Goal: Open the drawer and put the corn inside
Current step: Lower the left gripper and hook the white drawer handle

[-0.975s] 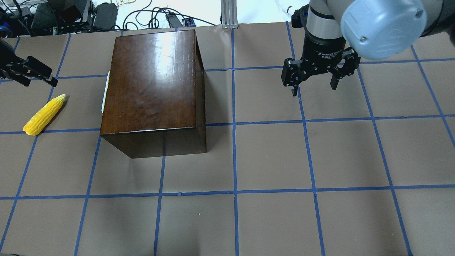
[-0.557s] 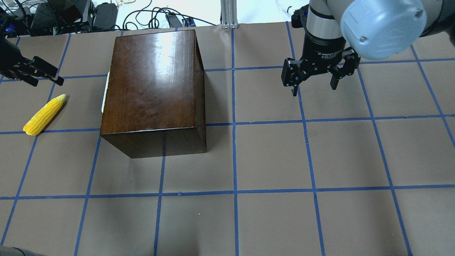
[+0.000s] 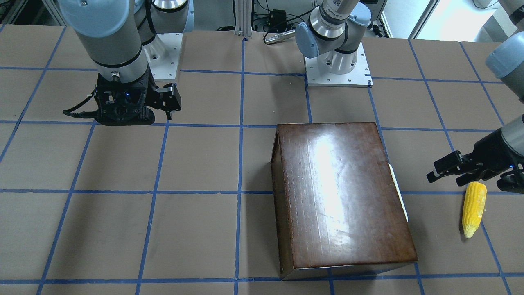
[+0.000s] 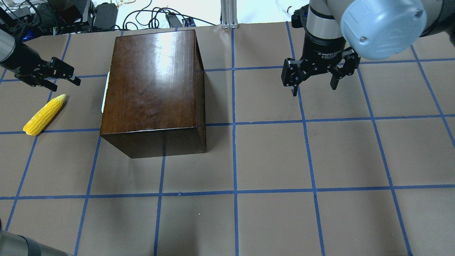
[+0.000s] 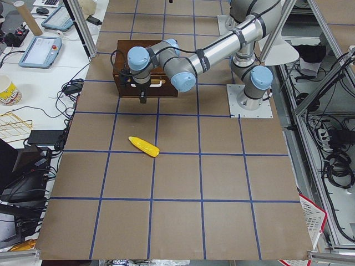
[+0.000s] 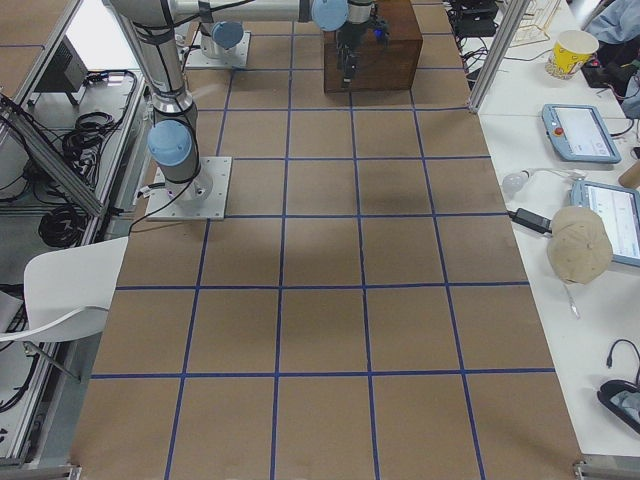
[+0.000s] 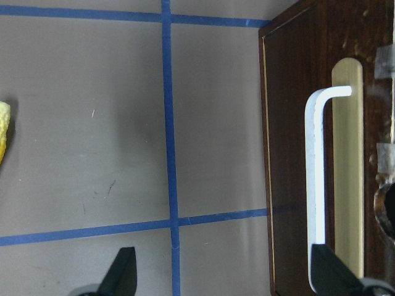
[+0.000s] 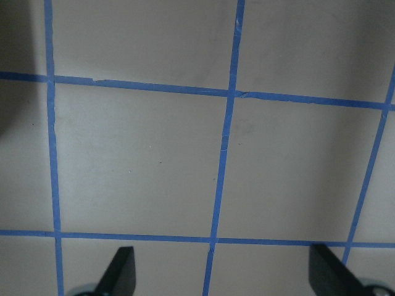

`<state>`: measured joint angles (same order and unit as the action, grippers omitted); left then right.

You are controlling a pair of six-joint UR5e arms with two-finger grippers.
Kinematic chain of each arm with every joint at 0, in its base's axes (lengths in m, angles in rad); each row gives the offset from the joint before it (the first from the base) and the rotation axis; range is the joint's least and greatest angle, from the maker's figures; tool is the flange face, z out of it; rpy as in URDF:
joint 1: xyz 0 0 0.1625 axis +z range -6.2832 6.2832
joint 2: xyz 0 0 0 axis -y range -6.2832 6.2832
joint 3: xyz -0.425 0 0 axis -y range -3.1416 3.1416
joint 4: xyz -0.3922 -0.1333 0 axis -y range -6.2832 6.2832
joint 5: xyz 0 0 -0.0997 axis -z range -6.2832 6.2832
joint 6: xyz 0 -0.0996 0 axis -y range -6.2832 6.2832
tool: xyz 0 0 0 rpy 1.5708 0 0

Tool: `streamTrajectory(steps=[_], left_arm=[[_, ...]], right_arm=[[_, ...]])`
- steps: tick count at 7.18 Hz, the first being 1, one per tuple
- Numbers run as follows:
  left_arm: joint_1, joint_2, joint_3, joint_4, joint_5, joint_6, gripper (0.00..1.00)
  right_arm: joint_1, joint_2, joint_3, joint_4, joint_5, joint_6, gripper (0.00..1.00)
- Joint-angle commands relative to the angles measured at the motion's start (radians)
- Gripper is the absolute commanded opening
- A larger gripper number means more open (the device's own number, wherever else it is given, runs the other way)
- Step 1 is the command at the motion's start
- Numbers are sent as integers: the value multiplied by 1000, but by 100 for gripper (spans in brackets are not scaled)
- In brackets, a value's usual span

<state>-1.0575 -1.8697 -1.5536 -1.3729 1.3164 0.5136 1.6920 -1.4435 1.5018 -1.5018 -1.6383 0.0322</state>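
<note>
The glossy dark-brown cabinet (image 4: pixel 153 81) stands left of the table's middle. Its drawer (image 7: pixel 290 154) is shut, and the dark front with a white handle (image 7: pixel 315 185) faces my left arm. The handle also shows in the overhead view (image 4: pixel 105 92). The yellow corn (image 4: pixel 44 115) lies on the table left of the cabinet, and its edge shows in the left wrist view (image 7: pixel 3 129). My left gripper (image 4: pixel 73 78) is open and empty. It hovers between corn and drawer front, fingers pointing down at the table. My right gripper (image 4: pixel 313 87) is open and empty, far right of the cabinet.
The table is brown paper with a blue tape grid (image 4: pixel 234 156). Cables and power bricks (image 4: pixel 103 14) lie beyond the far edge. Both arm bases (image 3: pixel 337 65) stand on the robot's side of the table.
My left gripper has moved right, toward the cabinet's handle side, staying open. The corn, the cabinet and the right arm have not moved.
</note>
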Motion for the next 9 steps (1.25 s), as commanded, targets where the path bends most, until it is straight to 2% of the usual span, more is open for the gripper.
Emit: streamTrajectory(steps=[1, 2, 4, 9], left_arm=[[-2, -12, -3, 0, -15, -24, 100], [-12, -23, -12, 2, -58, -42, 100], [-68, -37, -14, 26, -57, -90, 100], [-75, -80, -40, 46, -62, -75, 100]], right_arm=[[0, 0, 0, 0, 0, 0, 100], [0, 0, 0, 0, 0, 0, 100], [0, 0, 0, 0, 0, 0, 100], [0, 0, 0, 0, 0, 0, 100]])
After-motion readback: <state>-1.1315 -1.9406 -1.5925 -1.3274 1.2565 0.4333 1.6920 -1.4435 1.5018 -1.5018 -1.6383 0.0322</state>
